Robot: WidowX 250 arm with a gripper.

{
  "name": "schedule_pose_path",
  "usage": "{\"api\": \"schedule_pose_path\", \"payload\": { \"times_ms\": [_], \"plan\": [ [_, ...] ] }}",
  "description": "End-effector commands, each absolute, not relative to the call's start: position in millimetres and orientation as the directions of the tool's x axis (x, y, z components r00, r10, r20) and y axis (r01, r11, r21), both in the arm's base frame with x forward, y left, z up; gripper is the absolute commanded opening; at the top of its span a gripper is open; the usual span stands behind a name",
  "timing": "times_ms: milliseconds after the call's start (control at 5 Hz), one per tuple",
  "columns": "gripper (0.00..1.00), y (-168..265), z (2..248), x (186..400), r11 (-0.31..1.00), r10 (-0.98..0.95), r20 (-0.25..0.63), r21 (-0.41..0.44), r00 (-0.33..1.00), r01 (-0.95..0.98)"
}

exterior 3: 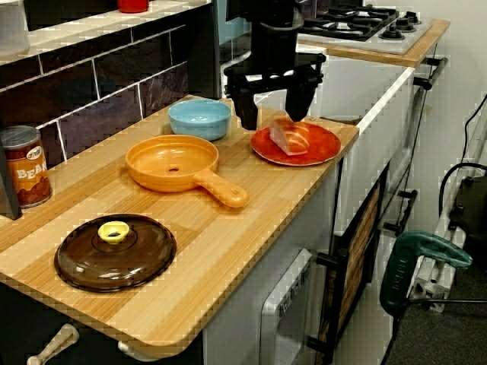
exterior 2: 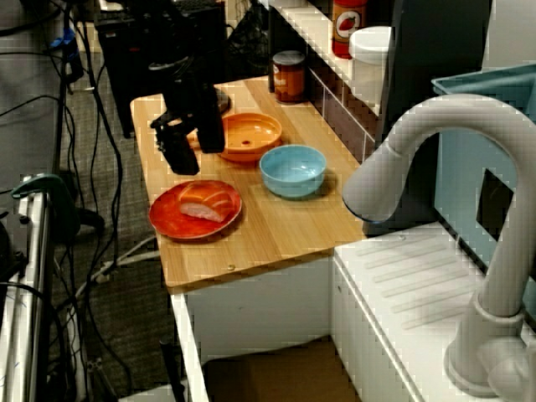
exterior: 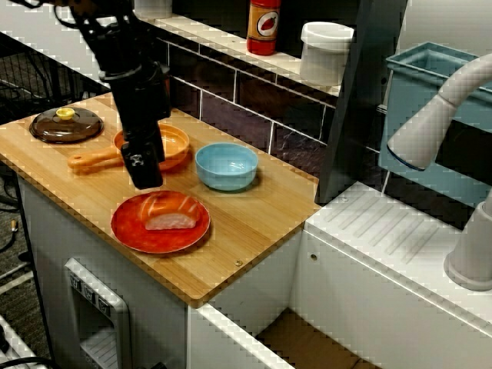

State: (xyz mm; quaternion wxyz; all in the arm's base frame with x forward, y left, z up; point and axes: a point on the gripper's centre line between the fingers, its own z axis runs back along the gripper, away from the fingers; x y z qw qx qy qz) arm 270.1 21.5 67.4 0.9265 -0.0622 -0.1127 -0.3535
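Note:
My black gripper (exterior: 144, 173) hangs open just above the wooden counter (exterior: 254, 223), over the edge of a red plate (exterior: 131, 231) that faces the orange pan. A piece of salmon sushi (exterior: 171, 213) lies on the plate. In the view along the counter, my two fingers (exterior 3: 249, 114) spread wide in front of the sushi (exterior 3: 289, 135) with nothing between them. The view from the sink side shows the gripper (exterior 2: 195, 155) slightly above and left of the plate (exterior 2: 172, 219), apart from the sushi (exterior 2: 205, 201).
An orange pan (exterior: 173, 142) with its handle (exterior: 92, 161) and a blue bowl (exterior: 226, 165) sit close behind the plate. A brown lid (exterior 3: 114, 251) and a bean can (exterior 3: 23, 167) stand further along. A shelf holds a red bottle (exterior: 264, 25); sink faucet (exterior 2: 435, 142) at right.

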Motion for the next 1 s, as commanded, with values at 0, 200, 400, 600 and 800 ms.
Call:
{"api": "schedule_pose_path", "payload": {
  "times_ms": [0, 200, 400, 600, 800],
  "plan": [
    [1.00, 19.8, 86.4, 264.1, 0.778, -0.615, 0.201, -0.001, 0.762, 0.628],
    [1.00, 19.1, 84.5, 263.8, 0.847, -0.531, 0.137, 0.041, 0.836, 0.530],
    [1.00, 13.2, 86.9, 256.9, 0.884, -0.468, 0.084, 0.057, 0.880, 0.464],
    [1.00, 5.5, 89.2, 250.5, 0.879, -0.476, 0.141, 0.094, 0.868, 0.467],
    [1.00, -0.7, 85.2, 247.5, 0.867, -0.499, 0.152, 0.081, 0.853, 0.492]
  ]
}}
